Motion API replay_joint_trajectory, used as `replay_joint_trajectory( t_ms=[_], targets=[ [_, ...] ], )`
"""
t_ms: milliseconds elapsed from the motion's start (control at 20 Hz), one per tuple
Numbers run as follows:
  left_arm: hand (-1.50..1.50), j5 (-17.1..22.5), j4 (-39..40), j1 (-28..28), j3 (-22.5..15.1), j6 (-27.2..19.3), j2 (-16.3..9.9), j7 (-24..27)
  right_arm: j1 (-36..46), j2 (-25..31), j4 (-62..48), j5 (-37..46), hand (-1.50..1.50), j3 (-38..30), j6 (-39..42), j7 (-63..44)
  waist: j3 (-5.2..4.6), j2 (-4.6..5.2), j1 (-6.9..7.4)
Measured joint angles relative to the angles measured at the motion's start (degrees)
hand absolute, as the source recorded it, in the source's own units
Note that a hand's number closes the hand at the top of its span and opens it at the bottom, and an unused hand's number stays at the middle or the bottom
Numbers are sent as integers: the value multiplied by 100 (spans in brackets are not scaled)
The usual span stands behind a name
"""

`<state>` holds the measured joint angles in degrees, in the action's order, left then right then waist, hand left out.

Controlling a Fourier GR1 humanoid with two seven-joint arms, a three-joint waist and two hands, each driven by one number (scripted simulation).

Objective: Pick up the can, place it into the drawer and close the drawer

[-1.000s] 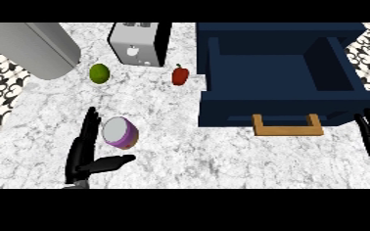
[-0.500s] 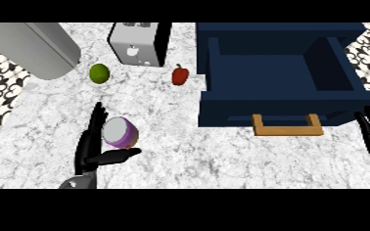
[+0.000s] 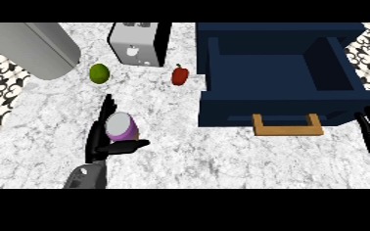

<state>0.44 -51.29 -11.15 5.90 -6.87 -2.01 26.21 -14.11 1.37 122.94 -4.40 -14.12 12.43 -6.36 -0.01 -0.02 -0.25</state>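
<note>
Left hand [image 3: 101, 139] is cupping the purple can [image 3: 121, 127] on the marble counter [image 3: 217, 156], near left: fingers straight along its left side, thumb curling under its near side. Can is lying well apart from the open blue drawer [image 3: 278, 112], far right. Right hand's fingers [image 3: 363, 129] are showing at the right edge; state unclear.

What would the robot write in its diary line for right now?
phase: grasping | left hand: closing round purple can on counter | drawer: open, nothing inside | right hand: at edge

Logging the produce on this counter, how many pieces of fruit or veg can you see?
2. A green lime lies near the grey cylinder, and a red pepper sits between the toaster and the drawer. None looks hidden.
</note>
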Motion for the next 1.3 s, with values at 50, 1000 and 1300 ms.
replay_joint_trajectory(
  t_ms=[50,1000,1300],
  targets=[
    [-150,-3,136,-14,3,34,10,155,-15,0,56,-23,-150,-20,-3,-56,2,0,-2],
    [150,661,-339,-326,97,433,-232,-295,-157,-78,237,-28,-150,99,-138,-18,1,-1,8],
    [150,814,-691,-318,210,556,-427,-398,-365,-95,214,-74,-150,67,-99,190,1,-3,5]
  ],
)
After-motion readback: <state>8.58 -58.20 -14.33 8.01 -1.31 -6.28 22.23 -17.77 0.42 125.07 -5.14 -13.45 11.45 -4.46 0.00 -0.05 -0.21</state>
